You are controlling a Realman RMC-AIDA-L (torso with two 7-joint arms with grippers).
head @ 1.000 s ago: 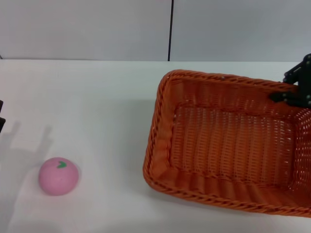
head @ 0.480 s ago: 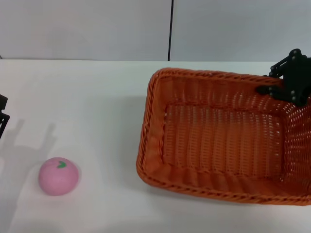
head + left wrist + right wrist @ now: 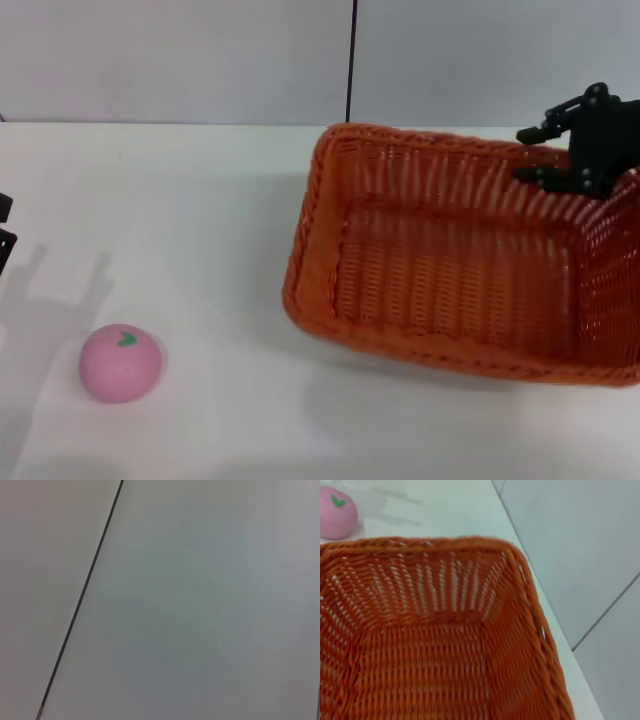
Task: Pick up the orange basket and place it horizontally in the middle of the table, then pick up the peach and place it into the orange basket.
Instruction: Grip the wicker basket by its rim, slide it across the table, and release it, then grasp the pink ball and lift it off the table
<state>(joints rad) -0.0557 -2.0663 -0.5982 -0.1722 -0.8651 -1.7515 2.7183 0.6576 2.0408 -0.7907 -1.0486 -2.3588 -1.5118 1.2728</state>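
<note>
The orange basket (image 3: pixel 450 270) sits right of the table's middle, tipped so its right end is raised off the white table (image 3: pixel 200 200). My right gripper (image 3: pixel 572 165) is opening at the braided rim at the basket's far right corner. The right wrist view looks down into the basket (image 3: pixel 430 645) and also catches the peach (image 3: pixel 337 512). In the head view the pink peach (image 3: pixel 120 363) rests on the table at the near left, well apart from the basket. Only a sliver of my left gripper (image 3: pixel 5 235) shows at the left edge.
A grey wall with a dark vertical seam (image 3: pixel 351 60) runs behind the table; the left wrist view shows only that wall (image 3: pixel 200 605). Bare white tabletop lies between the peach and the basket.
The right gripper has shifted left and toward the back with the basket's rim, so the basket slid slightly toward the back. The peach has not moved.
</note>
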